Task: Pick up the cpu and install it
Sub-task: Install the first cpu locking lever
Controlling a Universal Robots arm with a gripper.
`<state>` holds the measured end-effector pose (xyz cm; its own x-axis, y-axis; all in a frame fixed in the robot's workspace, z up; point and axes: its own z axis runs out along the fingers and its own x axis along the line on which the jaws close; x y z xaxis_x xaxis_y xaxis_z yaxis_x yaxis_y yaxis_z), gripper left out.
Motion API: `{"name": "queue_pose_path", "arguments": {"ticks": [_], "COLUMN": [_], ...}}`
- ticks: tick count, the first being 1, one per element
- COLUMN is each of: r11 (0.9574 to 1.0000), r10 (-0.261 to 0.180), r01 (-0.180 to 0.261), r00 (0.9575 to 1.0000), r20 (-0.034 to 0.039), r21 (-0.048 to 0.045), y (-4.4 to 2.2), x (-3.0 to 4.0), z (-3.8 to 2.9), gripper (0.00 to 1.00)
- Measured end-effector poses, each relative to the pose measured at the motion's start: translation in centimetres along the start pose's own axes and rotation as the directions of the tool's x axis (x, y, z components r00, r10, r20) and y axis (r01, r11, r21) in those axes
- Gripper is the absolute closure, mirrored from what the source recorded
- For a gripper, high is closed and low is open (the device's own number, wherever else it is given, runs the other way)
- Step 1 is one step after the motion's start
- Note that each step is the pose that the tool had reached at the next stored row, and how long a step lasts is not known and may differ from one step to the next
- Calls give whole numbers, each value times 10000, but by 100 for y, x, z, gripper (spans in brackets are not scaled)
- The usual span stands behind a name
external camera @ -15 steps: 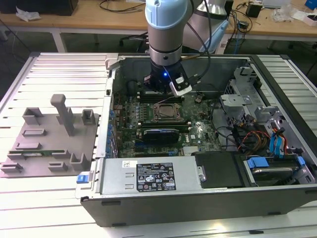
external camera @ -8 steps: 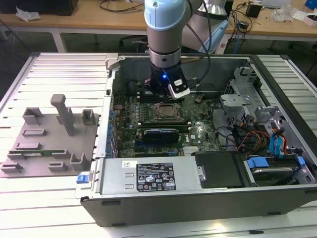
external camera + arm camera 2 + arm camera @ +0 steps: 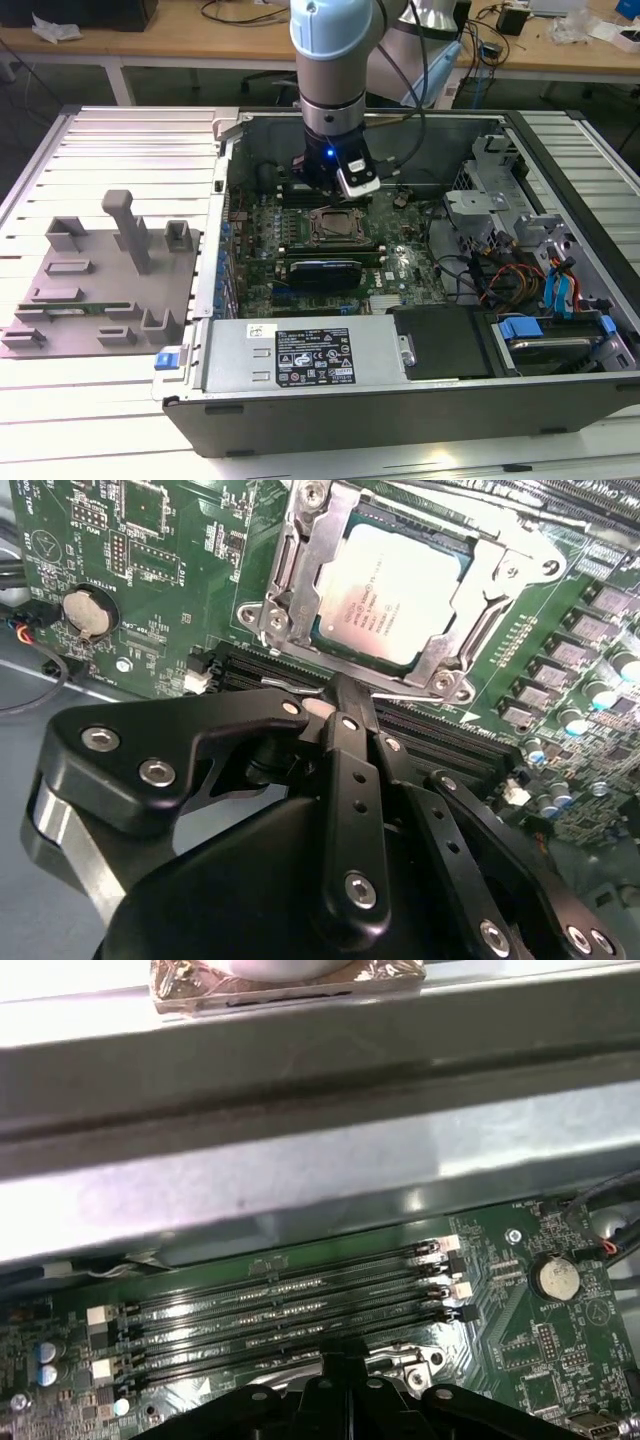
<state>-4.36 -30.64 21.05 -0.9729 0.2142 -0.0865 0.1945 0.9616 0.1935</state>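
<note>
Tray (image 3: 100, 290) of grey fixtures lies at the exterior view's left on the tabletop. Inside the open computer case (image 3: 400, 400), the cpu (image 3: 393, 592) sits in its socket (image 3: 300, 555), just beyond the claw (image 3: 345, 695), whose fingers are clenched together, empty.

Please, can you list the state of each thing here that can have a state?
cpu: seated flat in the socket.
socket: frame closed, cpu top uncovered.
gripper: fingers shut, empty, beside the socket.
computer case: side cover off, motherboard exposed.
memory slots: empty.
</note>
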Motion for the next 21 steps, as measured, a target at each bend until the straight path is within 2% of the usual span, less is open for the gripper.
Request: {"name": "queue_pose_path", "arguments": {"ticks": [11, 16, 21], "r11": [9985, 9966, 9937], "r10": [548, 805, 1071], "r01": [-548, -808, -1079], "r00": [9984, 9966, 9939], "r20": [111, 186, 281], "r21": [52, 148, 287], "y": [84, 87, 78], "x": [19, 15, 14], "z": [15, 33, 85], "gripper": [89, 89, 89]}}
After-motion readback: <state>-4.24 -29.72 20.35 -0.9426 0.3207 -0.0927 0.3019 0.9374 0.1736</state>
